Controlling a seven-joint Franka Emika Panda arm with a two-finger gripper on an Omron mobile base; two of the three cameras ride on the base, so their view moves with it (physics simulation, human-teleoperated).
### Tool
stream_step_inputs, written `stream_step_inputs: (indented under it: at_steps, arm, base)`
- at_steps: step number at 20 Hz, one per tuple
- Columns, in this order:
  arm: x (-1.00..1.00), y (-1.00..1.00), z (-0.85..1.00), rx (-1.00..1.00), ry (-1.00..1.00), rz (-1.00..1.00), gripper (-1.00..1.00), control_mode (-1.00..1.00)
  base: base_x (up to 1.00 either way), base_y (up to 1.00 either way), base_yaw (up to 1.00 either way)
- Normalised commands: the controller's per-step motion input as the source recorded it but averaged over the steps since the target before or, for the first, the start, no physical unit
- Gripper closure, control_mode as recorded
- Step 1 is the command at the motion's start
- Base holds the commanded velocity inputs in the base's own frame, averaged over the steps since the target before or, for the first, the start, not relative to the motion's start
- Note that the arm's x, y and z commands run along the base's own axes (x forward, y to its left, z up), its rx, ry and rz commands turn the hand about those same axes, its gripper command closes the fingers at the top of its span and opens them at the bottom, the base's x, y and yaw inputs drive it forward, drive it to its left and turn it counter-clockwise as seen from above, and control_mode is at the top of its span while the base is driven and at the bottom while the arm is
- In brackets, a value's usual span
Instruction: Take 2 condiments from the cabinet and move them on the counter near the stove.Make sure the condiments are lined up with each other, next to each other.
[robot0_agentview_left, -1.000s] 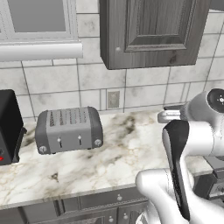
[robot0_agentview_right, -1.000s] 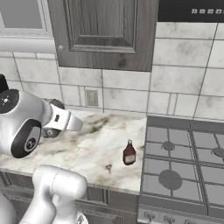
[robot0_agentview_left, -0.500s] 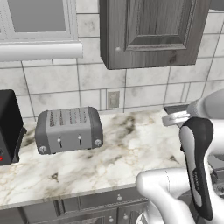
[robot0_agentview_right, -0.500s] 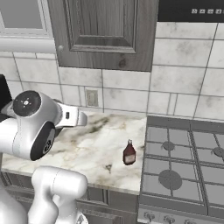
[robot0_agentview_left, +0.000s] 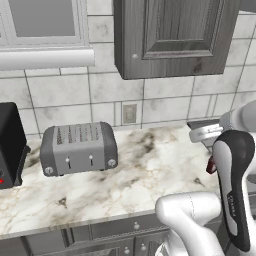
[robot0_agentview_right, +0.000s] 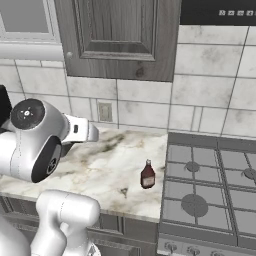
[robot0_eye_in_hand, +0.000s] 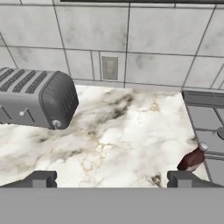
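Observation:
One condiment, a squat dark red-brown bottle (robot0_agentview_right: 147, 175), stands upright on the white marble counter (robot0_agentview_right: 110, 170) just left of the stove (robot0_agentview_right: 210, 190). In the hand view the same bottle (robot0_eye_in_hand: 191, 158) appears low on the right, beside the right fingertip (robot0_eye_in_hand: 183, 178). My gripper (robot0_eye_in_hand: 113, 179) is open wide above the counter with nothing between its fingers. The arm hides most of the bottle (robot0_agentview_left: 211, 165) in the left base view. Above, the grey cabinet (robot0_agentview_right: 117, 35) has its door shut, with the knob (robot0_agentview_right: 69, 54) at the lower left corner.
A silver toaster (robot0_agentview_left: 77, 147) sits on the counter to the left, and a black toaster oven (robot0_agentview_left: 10, 145) stands further left. A wall outlet (robot0_eye_in_hand: 109, 68) is set in the tiled backsplash. My white arm (robot0_agentview_right: 35, 140) fills the left of the right base view.
My arm has swung, its big joint shifting toward the stove side. The bottle and the toaster have stayed put. The gripper has stayed open.

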Motion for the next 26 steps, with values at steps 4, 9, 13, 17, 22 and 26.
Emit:
stream_step_inputs:
  at_steps: [4, 9, 13, 17, 22, 26]
  arm:
    - [-0.06, 0.06, 0.0, -0.01, 0.0, -0.01, -1.0, -1.0]
    - [-0.01, 0.0, 0.0, -0.01, 0.0, 0.0, -1.0, -1.0]
    - [0.0, 0.0, 0.0, 0.0, 0.0, 0.0, -1.0, -1.0]
    - [-0.01, 0.0, 0.0, 0.0, 0.0, 0.0, -1.0, -1.0]
    - [0.0, 0.0, 0.0, 0.0, 0.0, 0.0, -1.0, 1.0]
    - [0.0, 0.0, 0.0, 0.0, 0.0, 0.0, -1.0, 1.0]
  base:
    - [0.0, 0.0, 0.0]
    - [0.0, 0.0, 0.0]
    - [0.0, 0.0, 0.0]
    - [0.0, 0.0, 0.0]
    - [-0.33, 0.15, 0.05]
    - [-0.83, 0.25, 0.1]
